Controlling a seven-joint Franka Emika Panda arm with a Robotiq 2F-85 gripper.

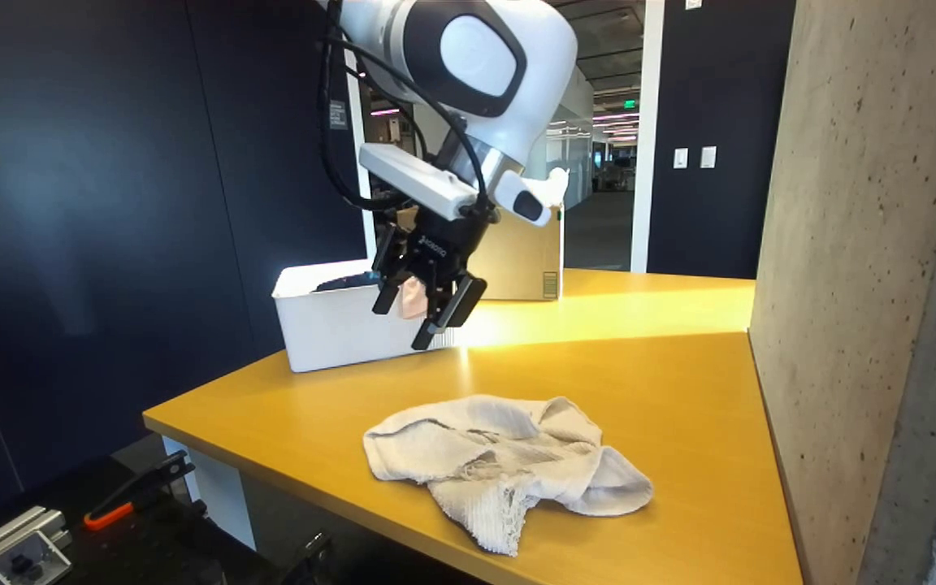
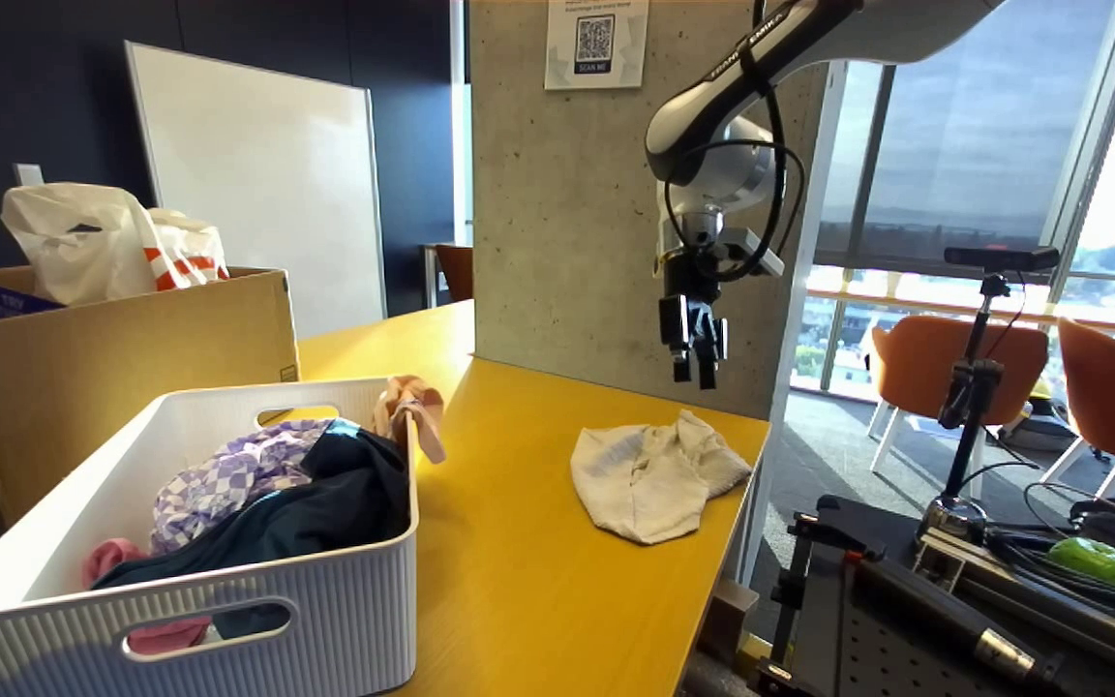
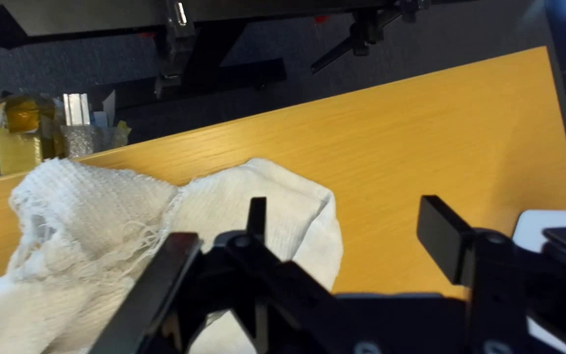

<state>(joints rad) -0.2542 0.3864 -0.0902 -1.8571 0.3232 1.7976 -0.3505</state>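
My gripper [image 1: 405, 318] is open and empty, with a wide gap between its black fingers in the wrist view [image 3: 349, 223]. It hangs above the table in both exterior views [image 2: 695, 373] and touches nothing. A crumpled cream cloth [image 1: 509, 455] lies on the yellow table below it, near the table edge; it also shows in an exterior view [image 2: 649, 474] and the wrist view [image 3: 101, 206], partly hidden by the left finger. A white bin [image 2: 354, 600] holds a purple checked cloth [image 2: 238, 474], a dark cloth [image 2: 325, 523] and pink fabric [image 2: 112, 560]. A peach cloth [image 2: 412, 411] hangs over its rim.
A cardboard box [image 2: 132, 378] with white plastic bags [image 2: 83, 242] stands behind the bin. A concrete pillar [image 1: 858, 244] borders the yellow table [image 1: 679, 390]. A black cart [image 2: 887, 620] with a camera stand [image 2: 974, 387] is beside the table edge.
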